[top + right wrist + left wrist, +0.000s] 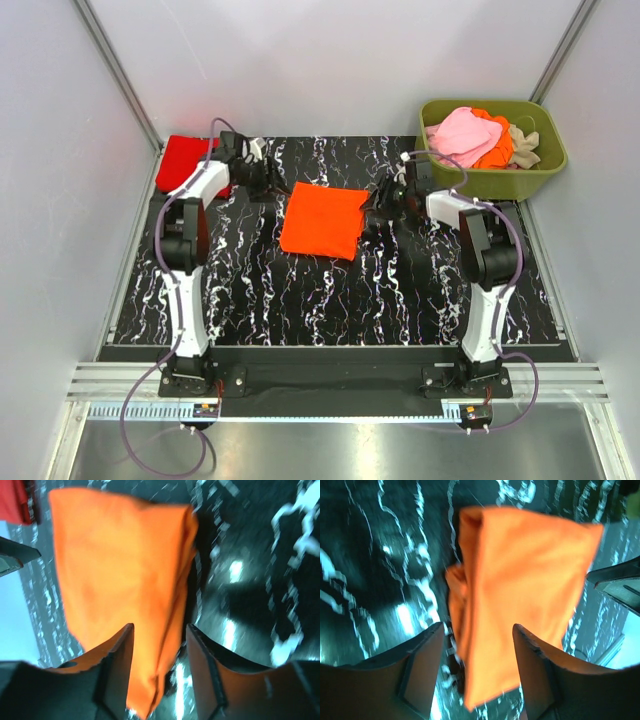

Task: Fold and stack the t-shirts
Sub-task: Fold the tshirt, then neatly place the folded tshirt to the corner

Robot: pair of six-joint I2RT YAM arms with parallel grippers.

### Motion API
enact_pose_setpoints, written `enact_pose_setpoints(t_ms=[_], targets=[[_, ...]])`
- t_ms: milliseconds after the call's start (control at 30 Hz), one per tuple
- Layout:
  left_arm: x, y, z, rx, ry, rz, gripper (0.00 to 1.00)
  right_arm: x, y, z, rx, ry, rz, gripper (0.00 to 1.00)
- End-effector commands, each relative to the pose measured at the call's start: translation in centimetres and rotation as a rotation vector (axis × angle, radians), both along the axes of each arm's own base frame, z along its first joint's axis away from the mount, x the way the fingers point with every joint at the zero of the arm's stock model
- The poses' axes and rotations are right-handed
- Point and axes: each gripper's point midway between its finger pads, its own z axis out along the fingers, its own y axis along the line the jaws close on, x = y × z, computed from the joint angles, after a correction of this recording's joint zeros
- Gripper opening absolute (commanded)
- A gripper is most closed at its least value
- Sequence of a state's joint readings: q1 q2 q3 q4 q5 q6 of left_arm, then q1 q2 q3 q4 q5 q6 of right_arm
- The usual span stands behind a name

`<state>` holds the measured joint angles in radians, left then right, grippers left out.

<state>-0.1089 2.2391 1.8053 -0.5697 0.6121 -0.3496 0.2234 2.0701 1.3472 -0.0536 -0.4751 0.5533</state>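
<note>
A bright orange t-shirt (323, 220) lies folded into a rough square on the black marbled table (330, 300). My left gripper (262, 180) hovers at its back left corner, my right gripper (385, 207) at its right edge. In the left wrist view the left gripper (477, 647) is open, and the orange t-shirt (520, 590) lies flat below the gap. The right gripper (160, 637) is open too, over a folded edge of the orange t-shirt (120, 565). Neither pinches the cloth. A red t-shirt (185, 158) lies at the back left.
An olive-green tub (500, 178) at the back right holds pink (465, 132), orange and beige shirts. White walls close in the table on three sides. The arm bases stand at the near edge.
</note>
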Motion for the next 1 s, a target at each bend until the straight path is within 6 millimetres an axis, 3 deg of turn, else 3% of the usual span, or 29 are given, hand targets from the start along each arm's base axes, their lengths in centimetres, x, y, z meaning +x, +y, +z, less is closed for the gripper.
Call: enact_pose_setpoints(t_ms=[0, 67, 267, 400, 633, 700, 767, 967], targets=[[-1.8, -0.5, 2.9, -0.031, -0.060, -0.053, 0.64, -2.0, 0.8, 3.4, 0.033, -0.051, 0.031, 0.54], [-2.7, -0.6, 2.7, -0.012, -0.064, -0.063, 0.65, -2.7, 1.3, 3.1, 0.032, -0.049, 0.045, 0.57], [-5.0, -0.7, -0.8, 0.033, 0.006, -0.080, 0.66, -4.3, 3.5, 0.5, 0.035, -0.015, 0.097, 0.56], [-6.0, -1.0, -2.2, 0.051, 0.038, -0.094, 0.64, -5.6, 3.8, -0.8, 0.049, 0.018, 0.091, 0.49], [-6.8, -1.7, -2.6, 0.052, 0.052, -0.110, 0.46, -7.2, 3.6, 0.4, 0.086, -0.006, 0.082, 0.38], [-7.1, -1.7, -2.8, 0.051, 0.063, -0.109, 0.38, -7.4, 3.6, 1.1, 0.098, -0.008, 0.079, 0.40], [-7.4, -1.8, -2.8, 0.055, 0.070, -0.106, 0.31, -7.7, 3.7, 1.8, 0.112, -0.002, 0.072, 0.48], [-9.5, -1.6, -3.4, 0.082, 0.132, -0.058, 0.30, -9.4, 2.7, 2.1, 0.091, 0.051, -0.012, 0.52]])
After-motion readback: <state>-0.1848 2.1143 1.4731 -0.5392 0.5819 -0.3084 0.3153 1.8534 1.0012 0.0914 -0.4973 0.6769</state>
